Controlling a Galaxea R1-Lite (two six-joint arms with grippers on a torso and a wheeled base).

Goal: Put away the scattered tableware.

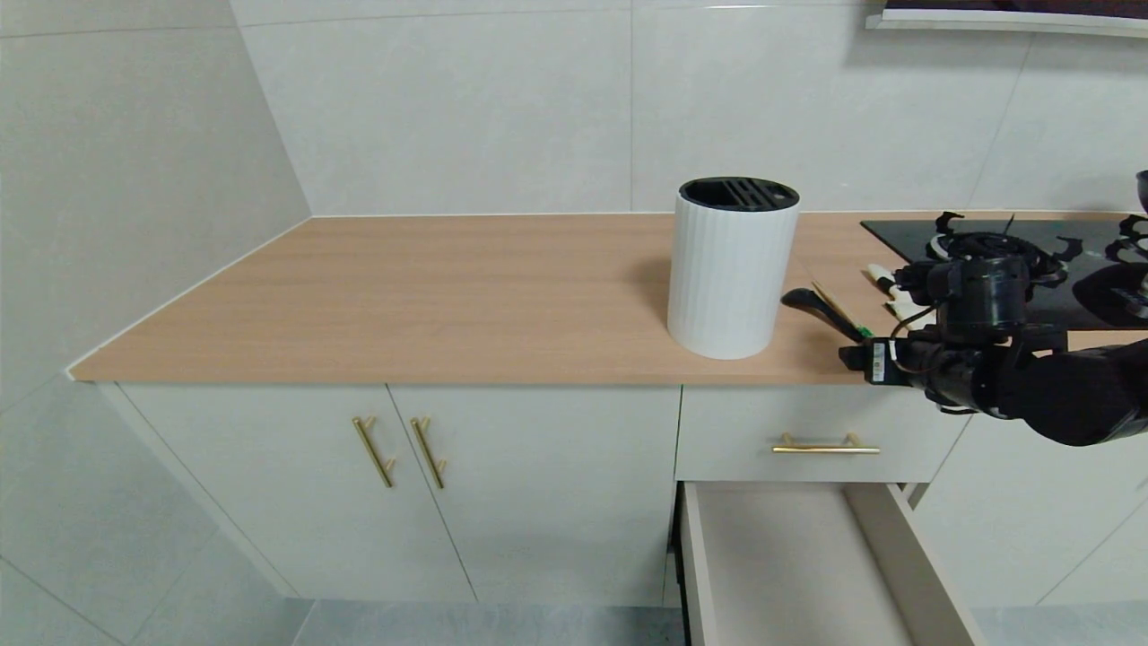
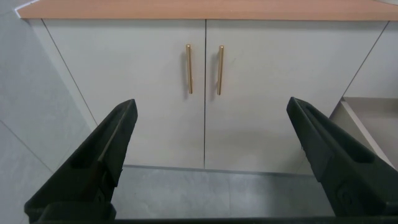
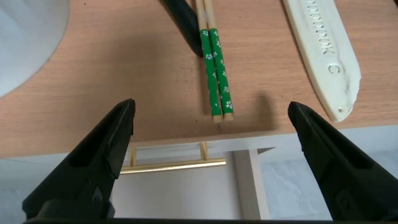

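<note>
A pair of wooden chopsticks (image 3: pixel 214 62) with green flowered ends lies on the wooden counter (image 1: pixel 448 296), its ends near the front edge. Beside it are a black spoon (image 3: pixel 182 23) and a white knife-shaped piece (image 3: pixel 323 56). In the head view the chopsticks (image 1: pixel 839 309), spoon (image 1: pixel 810 303) and white piece (image 1: pixel 890 289) lie right of a white ribbed utensil holder (image 1: pixel 731 269) with a black slotted top. My right gripper (image 3: pixel 210 109) hovers open over the chopsticks' green ends, at the counter's front edge (image 1: pixel 863 352). My left gripper (image 2: pixel 211 102) is open, low, facing the cabinet doors.
A drawer (image 1: pixel 780 556) stands pulled open below the counter on the right, under a closed drawer with a gold handle (image 1: pixel 825 446). A black gas hob (image 1: pixel 987 247) sits at the back right. Two cabinet doors with gold handles (image 2: pixel 204 68) are shut.
</note>
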